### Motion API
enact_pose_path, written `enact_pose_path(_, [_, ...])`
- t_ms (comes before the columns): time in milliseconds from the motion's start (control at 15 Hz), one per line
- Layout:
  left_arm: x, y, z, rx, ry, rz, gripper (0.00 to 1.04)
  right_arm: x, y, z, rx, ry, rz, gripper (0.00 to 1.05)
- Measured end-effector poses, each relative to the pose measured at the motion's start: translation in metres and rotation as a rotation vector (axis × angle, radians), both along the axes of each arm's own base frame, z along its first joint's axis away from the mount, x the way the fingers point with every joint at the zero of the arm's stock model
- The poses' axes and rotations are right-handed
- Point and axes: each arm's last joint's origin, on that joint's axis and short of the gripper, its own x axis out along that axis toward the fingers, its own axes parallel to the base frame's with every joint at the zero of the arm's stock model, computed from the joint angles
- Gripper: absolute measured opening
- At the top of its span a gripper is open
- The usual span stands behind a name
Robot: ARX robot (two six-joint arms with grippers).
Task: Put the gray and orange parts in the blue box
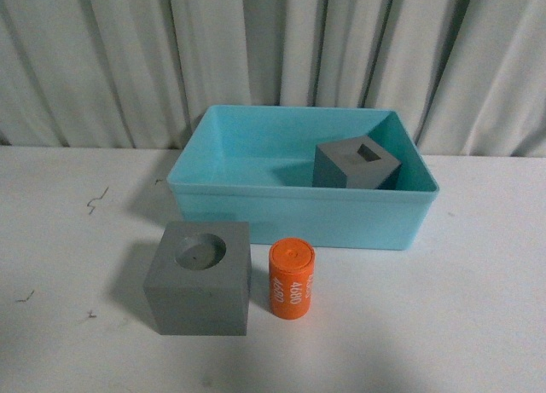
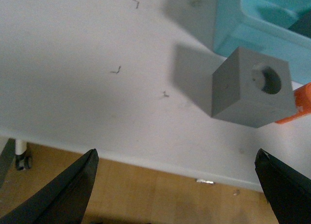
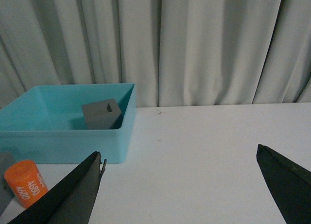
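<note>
Gray and matte, the cube with the round hollow (image 2: 252, 88) sits on the white surface (image 2: 97, 63) ahead of the left hand (image 2: 176, 155), well clear of its fingers and nearer one finger than the other. That hand is released, its two dark fingers spread wide with nothing between them; the surface's near edge and a wooden floor (image 2: 146, 190) show between them. Just beside the cube stands the orange cylinder (image 1: 291, 279), upright, with white digits running down its side; a narrow gap parts the two. Beyond both lies the blue box (image 1: 303, 214). Inside it, toward the near corner on the right hand's side, rests the second gray cube (image 1: 354, 164), the one with a square hollow, slightly turned. The right hand (image 3: 178, 152) is likewise released and empty, fingers wide apart; the box and the cylinder lie ahead of it, off toward one finger. A pale curtain (image 1: 256, 52) hangs behind the surface.
</note>
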Motion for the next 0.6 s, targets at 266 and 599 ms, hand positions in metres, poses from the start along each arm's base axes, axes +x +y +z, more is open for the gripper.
enact_pose_path(266, [0.075, -0.016, 0.017, 0.036, -0.061, -0.069, 0.98, 0.0, 0.0, 0.0, 0.0, -0.001, 0.0, 0.98])
enact_pose_path(599, [0.13, -0.043, -0.009, 0.135, -0.049, -0.184, 0.98, 0.0, 0.0, 0.0, 0.0, -0.001, 0.0, 0.98])
